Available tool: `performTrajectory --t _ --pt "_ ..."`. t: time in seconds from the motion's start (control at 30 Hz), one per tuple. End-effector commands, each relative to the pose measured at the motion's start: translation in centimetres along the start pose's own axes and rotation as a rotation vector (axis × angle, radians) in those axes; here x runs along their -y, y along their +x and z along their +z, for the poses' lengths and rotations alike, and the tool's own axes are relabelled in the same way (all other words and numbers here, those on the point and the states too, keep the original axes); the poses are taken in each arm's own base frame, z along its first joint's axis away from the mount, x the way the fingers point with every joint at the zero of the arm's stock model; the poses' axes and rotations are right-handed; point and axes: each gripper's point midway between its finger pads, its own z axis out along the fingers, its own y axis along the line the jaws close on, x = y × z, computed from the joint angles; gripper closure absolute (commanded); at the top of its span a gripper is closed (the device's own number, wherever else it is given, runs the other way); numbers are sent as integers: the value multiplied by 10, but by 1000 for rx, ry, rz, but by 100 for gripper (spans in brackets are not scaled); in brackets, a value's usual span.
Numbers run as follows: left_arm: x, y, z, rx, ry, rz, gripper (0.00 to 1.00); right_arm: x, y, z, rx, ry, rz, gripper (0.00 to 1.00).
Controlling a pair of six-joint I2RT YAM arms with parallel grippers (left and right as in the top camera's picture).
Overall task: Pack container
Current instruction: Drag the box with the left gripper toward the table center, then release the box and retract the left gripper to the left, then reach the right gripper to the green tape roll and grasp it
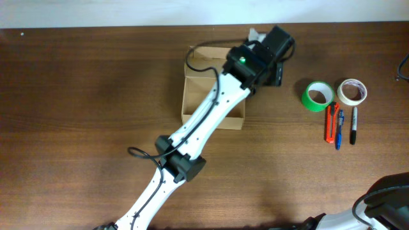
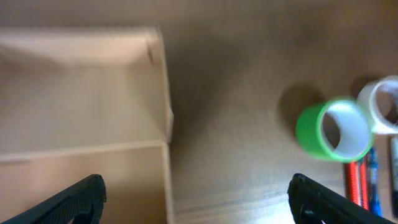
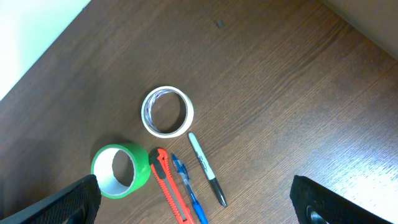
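This looks like a lab or office workbench set up for packing. A dark wood-grain tabletop [image 1: 77,96] fills the overhead frame, with a pale wall along the top edge. At the right lie a green tape roll [image 1: 317,96], a whitish tape roll [image 1: 352,92], an orange box cutter [image 1: 330,122], a blue pen [image 1: 339,128] and a black marker [image 1: 353,125]; an open cardboard box [image 1: 195,86] sits at upper centre.

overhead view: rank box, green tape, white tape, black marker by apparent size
1. Box, by far the largest, though partly under the left arm.
2. Green tape and white tape: too alike to rank.
3. Black marker, thinnest.
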Motion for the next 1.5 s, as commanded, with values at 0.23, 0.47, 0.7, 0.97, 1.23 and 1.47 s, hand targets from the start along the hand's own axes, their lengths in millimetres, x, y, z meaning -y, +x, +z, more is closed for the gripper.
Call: performTrajectory --t 0.23,0.47,0.7,0.97,1.23,1.47 --pt "-119 -88 -142 314 -291 53 5 1 -8 -9 31 6 4 1" --pt "-259 -99 -212 312 -475 -93 4 1 -8 -9 31 6 4 1" --pt "-408 -86 -266 314 -621 -335 4 -7 18 -10 -75 -45 39 1" --pt "-524 -30 -275 185 -711 -577 0 -60 43 -10 -177 -189 28 1" --pt "-568 14 -263 41 -764 -677 0 -127 111 7 -322 43 -255 4" --pt "-573 23 -258 8 -767 -690 0 -173 140 66 -376 81 -304 22"
